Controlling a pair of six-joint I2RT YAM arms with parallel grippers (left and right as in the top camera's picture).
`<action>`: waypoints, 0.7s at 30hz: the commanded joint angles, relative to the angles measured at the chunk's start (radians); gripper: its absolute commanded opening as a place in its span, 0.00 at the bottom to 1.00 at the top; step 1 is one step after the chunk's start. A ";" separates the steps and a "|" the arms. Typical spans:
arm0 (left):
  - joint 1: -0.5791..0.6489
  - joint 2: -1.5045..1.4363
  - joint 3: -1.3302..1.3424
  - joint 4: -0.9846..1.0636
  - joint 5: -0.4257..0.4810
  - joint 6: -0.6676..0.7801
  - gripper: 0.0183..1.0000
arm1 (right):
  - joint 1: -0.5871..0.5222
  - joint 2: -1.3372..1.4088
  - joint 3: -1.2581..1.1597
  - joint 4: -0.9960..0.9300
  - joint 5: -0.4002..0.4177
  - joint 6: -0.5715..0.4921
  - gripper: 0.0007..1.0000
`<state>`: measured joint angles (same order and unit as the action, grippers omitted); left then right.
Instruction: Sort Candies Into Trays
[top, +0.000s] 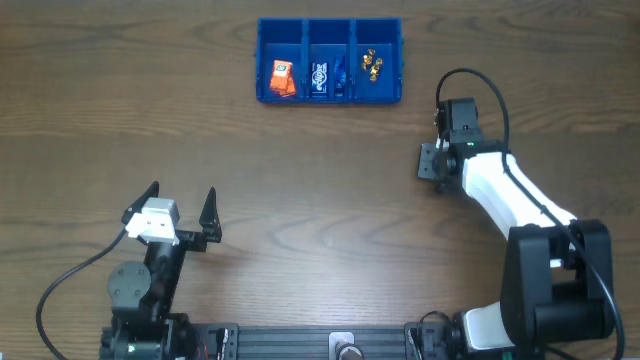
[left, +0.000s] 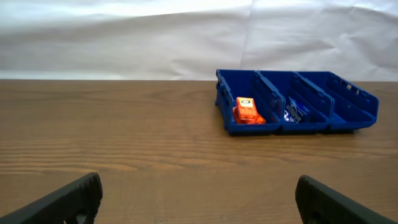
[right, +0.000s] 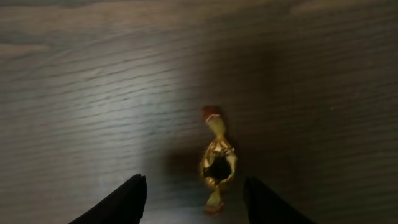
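Note:
A blue three-compartment tray (top: 330, 92) stands at the far middle of the table. It holds orange candies (top: 283, 79) on the left, blue candies (top: 322, 77) in the middle and gold candies (top: 371, 64) on the right. My right gripper (right: 194, 200) (top: 437, 165) is open, low over the wood right of the tray. A gold-wrapped candy (right: 217, 163) lies on the table between its fingers. My left gripper (top: 182, 195) is open near the front left with nothing in it (left: 199, 202). It faces the tray (left: 249, 126), where an orange candy (left: 247, 111) shows.
Bare wooden tabletop (top: 300, 220) spreads between the arms and the tray. A white backdrop (left: 186, 37) rises behind the table's far edge.

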<state>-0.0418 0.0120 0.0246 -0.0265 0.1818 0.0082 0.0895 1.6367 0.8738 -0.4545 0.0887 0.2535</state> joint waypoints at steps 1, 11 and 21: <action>0.004 -0.006 -0.020 -0.032 0.018 0.015 1.00 | -0.040 0.035 -0.004 0.015 -0.005 0.034 0.53; 0.004 -0.006 -0.020 -0.032 0.018 0.014 1.00 | -0.052 0.071 -0.004 0.040 -0.002 0.034 0.53; 0.004 -0.006 -0.020 -0.032 0.018 0.014 1.00 | -0.051 0.079 -0.004 0.050 -0.001 0.034 0.49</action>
<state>-0.0418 0.0120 0.0246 -0.0265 0.1818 0.0082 0.0410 1.7084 0.8738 -0.4091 0.0837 0.2783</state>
